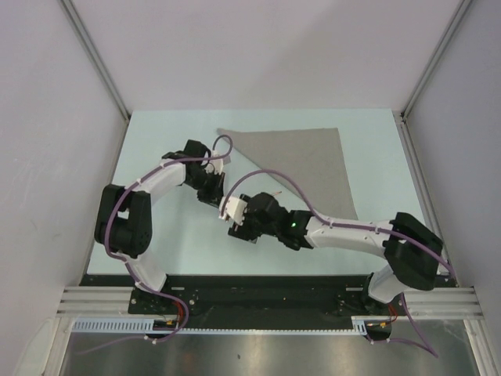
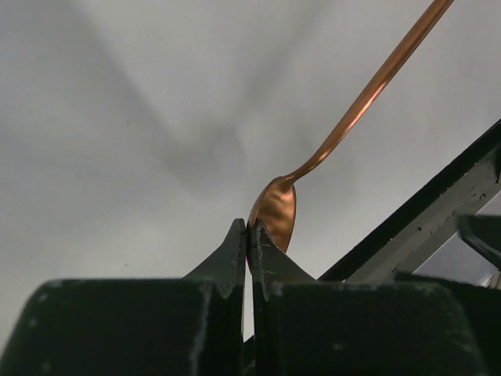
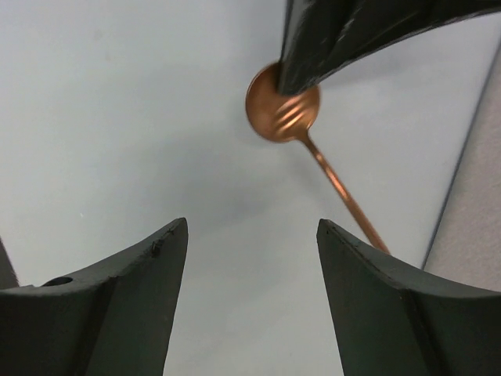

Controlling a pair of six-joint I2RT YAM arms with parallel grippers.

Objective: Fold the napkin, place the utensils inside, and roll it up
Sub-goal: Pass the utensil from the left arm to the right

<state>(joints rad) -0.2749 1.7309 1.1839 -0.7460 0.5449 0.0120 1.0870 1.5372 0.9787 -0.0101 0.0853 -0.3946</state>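
Pinching the spoon point(image 2: 344, 125) by its bowl's rim, our left gripper point(image 2: 249, 229) is clamped tight. Our right gripper point(image 3: 250, 227) stands wide and empty beside it. Seen from above, the triangular napkin point(image 1: 301, 160) lies at 2 o'clock from both grippers. Our hold looks thin, so we carry the spoon low and slowly, laying it well inside the cloth's edge.

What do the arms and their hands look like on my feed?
The left arm and right arm have white links, black joints and purple cables. A green light glows near the right wrist. The left hand and right hand have black tapered fingers.
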